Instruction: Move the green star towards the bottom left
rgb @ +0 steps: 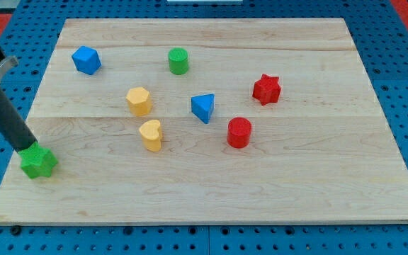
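The green star (39, 162) lies near the left edge of the wooden board (211, 191), low in the view. My tip (26, 148) is at the star's upper left side, touching it. The dark rod slants up to the view's left edge.
A blue cube (86, 60) and a green cylinder (178, 61) sit near the top. A yellow hexagon block (139, 100) and a yellow heart (150, 134) are at centre left. A blue triangle (202, 108), a red cylinder (239, 132) and a red star (266, 88) are at centre right.
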Controlling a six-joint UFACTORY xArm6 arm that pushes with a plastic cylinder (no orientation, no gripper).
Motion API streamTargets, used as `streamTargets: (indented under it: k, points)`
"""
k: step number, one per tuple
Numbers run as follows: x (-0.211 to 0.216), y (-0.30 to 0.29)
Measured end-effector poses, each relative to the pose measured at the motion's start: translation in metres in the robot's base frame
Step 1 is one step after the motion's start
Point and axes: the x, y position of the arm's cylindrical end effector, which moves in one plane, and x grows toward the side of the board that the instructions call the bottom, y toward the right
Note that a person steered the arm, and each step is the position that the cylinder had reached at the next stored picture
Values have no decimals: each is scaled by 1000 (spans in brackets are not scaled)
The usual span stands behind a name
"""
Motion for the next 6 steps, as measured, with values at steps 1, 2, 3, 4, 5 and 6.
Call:
streamTargets:
  k: [1,2,3,4,5,6]
  points:
    - [4,0]
    - [10,0]
    - [16,0]
    - [16,6]
    - [16,12]
    - [17,13]
